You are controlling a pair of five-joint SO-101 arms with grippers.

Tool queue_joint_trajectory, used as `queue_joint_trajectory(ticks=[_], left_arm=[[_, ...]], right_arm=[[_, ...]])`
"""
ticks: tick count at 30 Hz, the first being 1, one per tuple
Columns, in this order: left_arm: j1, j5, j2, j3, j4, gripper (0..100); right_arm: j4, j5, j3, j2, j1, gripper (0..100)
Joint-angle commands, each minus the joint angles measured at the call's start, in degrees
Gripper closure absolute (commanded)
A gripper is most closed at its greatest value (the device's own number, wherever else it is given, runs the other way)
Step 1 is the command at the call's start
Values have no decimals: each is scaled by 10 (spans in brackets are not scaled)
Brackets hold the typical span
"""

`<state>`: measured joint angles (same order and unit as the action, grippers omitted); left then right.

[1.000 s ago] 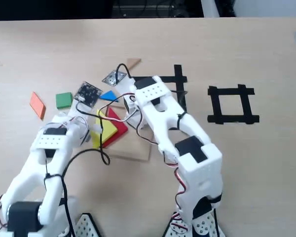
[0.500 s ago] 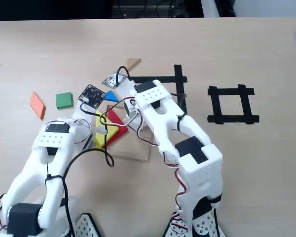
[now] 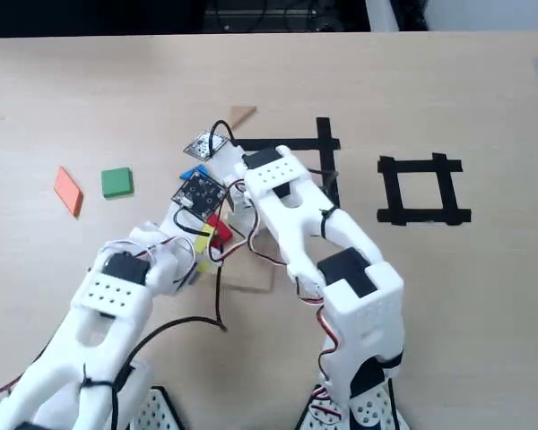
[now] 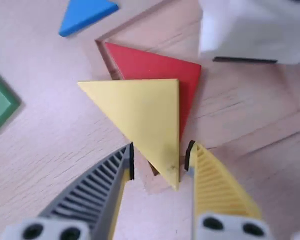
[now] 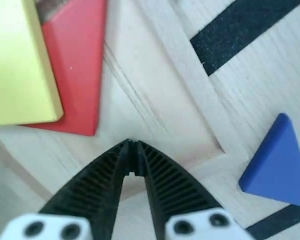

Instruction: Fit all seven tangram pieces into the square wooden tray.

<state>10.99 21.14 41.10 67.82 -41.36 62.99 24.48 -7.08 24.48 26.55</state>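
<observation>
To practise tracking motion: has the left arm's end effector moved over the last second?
Yes. In the high view the left end effector has swung rightward, away from the unmoved green square and over the wooden tray.

A robotics lab, it seems — pale wood desk [image 3: 484, 98] marked with black tape squares [image 3: 421, 166], beside wired white robot arms [image 3: 291, 193].

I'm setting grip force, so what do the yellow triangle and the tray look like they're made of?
The yellow triangle looks like painted wood or plastic: flat, matte, even colour, no grain visible. The tray looks like bare light wood: grain lines run across its floor.
</observation>
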Motion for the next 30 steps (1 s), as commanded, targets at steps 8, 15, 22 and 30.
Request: queue_joint_trajectory(ticks=[8, 15, 22, 30], left_arm=[[-80, 17, 74, 14, -51, 805], [-123, -200, 74, -8, -57, 805], [-120, -215, 74, 12, -56, 805], [-121, -269, 70, 10, -55, 805]], right_arm=[[-6, 0, -1, -2, 9, 987], [-7, -3, -2, -2, 9, 987], [-6, -4, -2, -2, 8, 987], [-5, -4, -2, -2, 8, 988]])
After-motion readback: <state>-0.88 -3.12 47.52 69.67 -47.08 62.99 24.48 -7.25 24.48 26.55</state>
